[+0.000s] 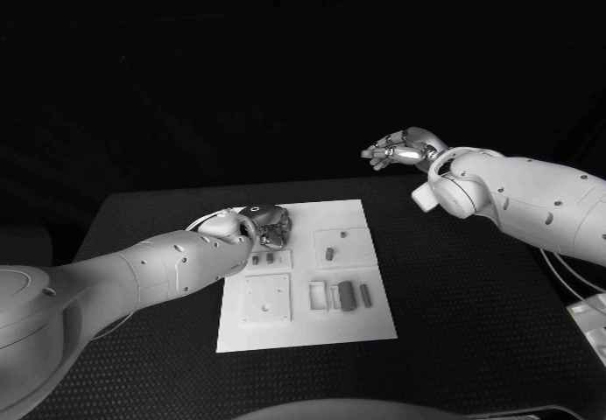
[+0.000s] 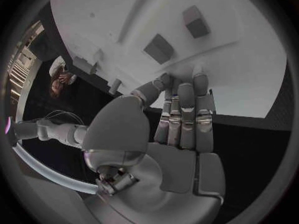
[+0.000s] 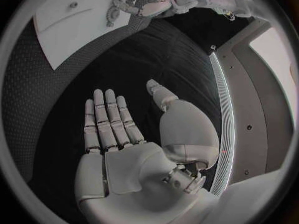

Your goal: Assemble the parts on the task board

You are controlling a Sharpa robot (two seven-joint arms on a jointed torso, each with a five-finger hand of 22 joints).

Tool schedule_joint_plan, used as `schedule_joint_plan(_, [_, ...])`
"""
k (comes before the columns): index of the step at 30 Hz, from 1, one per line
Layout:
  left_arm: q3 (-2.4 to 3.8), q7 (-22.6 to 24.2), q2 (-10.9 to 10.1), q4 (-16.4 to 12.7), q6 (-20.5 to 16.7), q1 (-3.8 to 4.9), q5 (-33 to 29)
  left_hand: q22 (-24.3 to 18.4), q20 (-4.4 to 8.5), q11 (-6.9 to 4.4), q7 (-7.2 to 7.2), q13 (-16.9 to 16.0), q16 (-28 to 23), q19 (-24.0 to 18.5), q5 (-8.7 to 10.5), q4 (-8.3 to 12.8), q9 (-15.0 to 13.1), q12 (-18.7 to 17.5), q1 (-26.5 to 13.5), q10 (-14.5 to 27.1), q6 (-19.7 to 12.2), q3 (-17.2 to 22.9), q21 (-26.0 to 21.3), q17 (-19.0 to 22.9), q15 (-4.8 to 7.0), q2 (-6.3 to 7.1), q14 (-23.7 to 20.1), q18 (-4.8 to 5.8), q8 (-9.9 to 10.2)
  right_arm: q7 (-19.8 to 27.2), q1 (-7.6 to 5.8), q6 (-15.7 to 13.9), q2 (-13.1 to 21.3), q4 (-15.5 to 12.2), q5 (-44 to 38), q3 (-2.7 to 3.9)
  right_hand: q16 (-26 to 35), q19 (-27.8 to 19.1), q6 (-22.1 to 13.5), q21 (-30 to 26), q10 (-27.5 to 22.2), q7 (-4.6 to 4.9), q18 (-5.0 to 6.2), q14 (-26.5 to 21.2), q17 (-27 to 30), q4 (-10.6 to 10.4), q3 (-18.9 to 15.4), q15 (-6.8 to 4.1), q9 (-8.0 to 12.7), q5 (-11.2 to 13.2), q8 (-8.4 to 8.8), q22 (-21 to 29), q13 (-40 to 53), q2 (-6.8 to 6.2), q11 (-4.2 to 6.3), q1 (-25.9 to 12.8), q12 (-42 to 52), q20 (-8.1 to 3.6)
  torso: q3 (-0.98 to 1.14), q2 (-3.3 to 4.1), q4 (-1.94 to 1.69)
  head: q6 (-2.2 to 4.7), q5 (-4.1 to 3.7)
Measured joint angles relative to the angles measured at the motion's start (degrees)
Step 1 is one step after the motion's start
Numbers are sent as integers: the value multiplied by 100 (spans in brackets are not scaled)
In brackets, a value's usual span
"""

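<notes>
task board (image 1: 303,325) lengthwise away from robot; left robot hand (image 1: 263,224) nearly closed, right robot hand (image 1: 402,149) spread.

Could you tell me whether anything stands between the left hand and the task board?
Nothing visible does. The left hand rests on the task board's far left part, fingers bent and together, most likely holding something, with the board beneath them.

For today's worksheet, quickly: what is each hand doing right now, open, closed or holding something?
Left hand: nearly closed, fingers bent, on the task board, most likely holding something.
Right hand: open, fingers apart, raised off the board, empty.
</notes>
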State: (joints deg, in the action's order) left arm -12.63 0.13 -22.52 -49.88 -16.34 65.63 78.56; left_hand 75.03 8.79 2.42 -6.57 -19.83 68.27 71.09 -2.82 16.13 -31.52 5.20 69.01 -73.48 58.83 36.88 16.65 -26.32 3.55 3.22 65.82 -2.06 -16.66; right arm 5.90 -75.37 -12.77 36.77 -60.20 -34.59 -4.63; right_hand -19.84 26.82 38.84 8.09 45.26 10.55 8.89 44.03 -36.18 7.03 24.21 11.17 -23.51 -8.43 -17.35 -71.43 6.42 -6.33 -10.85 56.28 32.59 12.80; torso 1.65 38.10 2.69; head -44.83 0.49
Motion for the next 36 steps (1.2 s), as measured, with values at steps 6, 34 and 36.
schedule_joint_plan(6, [7, 82, -80, -47, -104, -25, -204, -8, 21, 4, -1, -1, 29, 59, -1, 22, 0, 9, 32, -14, 20, 23, -2, -10, 21, -11, 39, 34, -3, 0, 0, 0, 2, -4, 0, 0, 0, 0, 0, 0, 0, 0, 0, 0, 0, 0, 0, 0, 0, 0, 0, -5, 0, 0, 0, 0, 0, 0, 0, 0, 0, 4, -10])
schedule_joint_plan(34, [409, 443, -664, -406, -23, -32, -1165, -9, 52, 15, -11, -40, 51, 111, 3, 5, 11, 6, -3, -65, 36, 40, -6, -30, 22, -75, 83, 77, -2, 3, 0, 2, 82, -23, -1, 0, 0, 0, 0, -22, 0, 0, 0, 0, -3, 0, 0, 0, 4, 0, 0, -15, -4, 0, 0, 0, 22, 0, -4, -5, -6, 37, 51])
schedule_joint_plan(36, [409, 441, -698, -377, 11, -30, -1164, -10, 51, 15, -7, -40, 50, 111, 16, 13, 11, 6, -2, -65, 32, 48, -6, -30, 22, -75, 83, 77, -2, 3, 0, 2, 86, -23, -1, 0, 0, 0, 0, -22, 0, 0, 0, 0, -3, 0, 0, 0, 4, 0, 0, -15, -4, 0, 0, 0, 22, 0, -4, -4, -5, 37, 53])
